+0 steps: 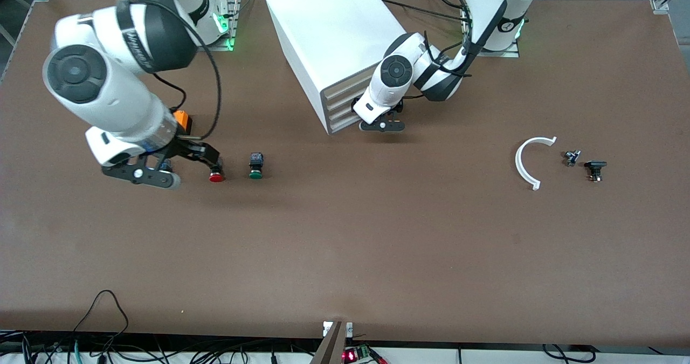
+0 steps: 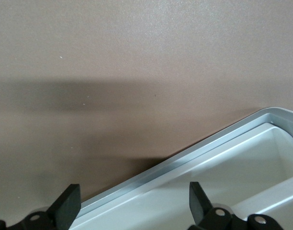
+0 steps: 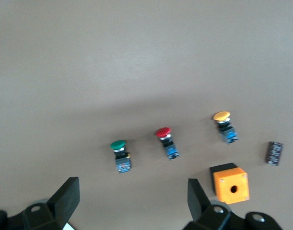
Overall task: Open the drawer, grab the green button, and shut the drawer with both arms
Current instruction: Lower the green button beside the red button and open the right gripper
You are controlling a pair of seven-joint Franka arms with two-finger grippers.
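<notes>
The left pincer [image 1: 384,125] hangs right at the cabinet's [image 1: 337,46] front, low down by the bottom drawer [image 1: 343,126]. Its wrist view shows the fingers [image 2: 67,207] spread wide, nothing between them, over a pale rim [image 2: 185,160] and a white tray inside it. From the front view the four drawer fronts look about level with one another, and I cannot tell how far the bottom one stands out.

The right pincer [image 1: 186,174] is up over the table [image 1: 345,245] toward the right arm's end, above the spot beside the red button [image 1: 216,176]. Its fingers [image 3: 66,196] are spread too and hold nothing.

The green button [image 1: 255,166] lies on its side on the bare table, well apart from the cabinet and nearer the front camera than it is. The red one lies just beside it, toward the right arm's end. The right wrist view shows them in a row with a yellow-orange-capped button [image 3: 225,126], and near that an orange box [image 3: 230,183] with a round hole and a small dark part [image 3: 275,153].

Toward the left arm's end lie a white curved strip [image 1: 527,160] and, beside it, two small dark parts [image 1: 572,157] [image 1: 595,170], all well apart from the cabinet.
</notes>
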